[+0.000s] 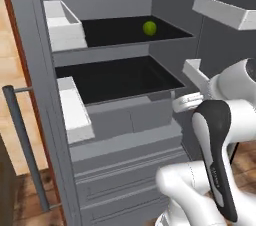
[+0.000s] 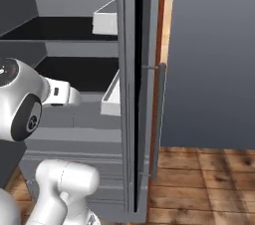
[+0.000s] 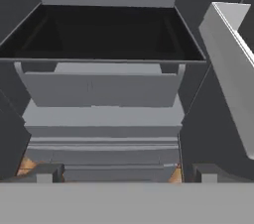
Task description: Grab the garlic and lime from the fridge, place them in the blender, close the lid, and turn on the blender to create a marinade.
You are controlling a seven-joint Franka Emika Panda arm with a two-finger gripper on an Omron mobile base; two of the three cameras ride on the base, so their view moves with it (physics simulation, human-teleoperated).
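Wooden floor boards (image 1: 20, 190) and a warm wood panel frame the left base view, where the fridge (image 1: 125, 120) stands open with its grey interior exposed. On the upper black shelf (image 1: 115, 30) the lime (image 1: 149, 28) sits alone toward the back right, well apart from the white bin (image 1: 62, 25) at the shelf's left end. A second black shelf (image 1: 117, 77) lies below it, with another white bin (image 1: 75, 110) at its left front. The long grey bar handle (image 1: 25, 145) runs down the left side. White door bins (image 1: 227, 11) hang on the open door at the right. The white arm rises from the lower right, its hand reaching in at the level of the lower shelf's front edge.

Seen from the right base view, the fridge's edge (image 2: 134, 94) and a handle (image 2: 158, 119) stand beside wooden floor (image 2: 199, 184) and a plain grey wall (image 2: 214, 55). The arm's wrist points into the fridge toward the lower shelf.

From the hand view, the gripper (image 3: 126, 174) faces the lower black shelf and the grey drawers (image 3: 101, 114) under it. Its two dark fingertips (image 3: 45, 173) stand wide apart with nothing between them. A white door bin (image 3: 233, 74) slants along the right.
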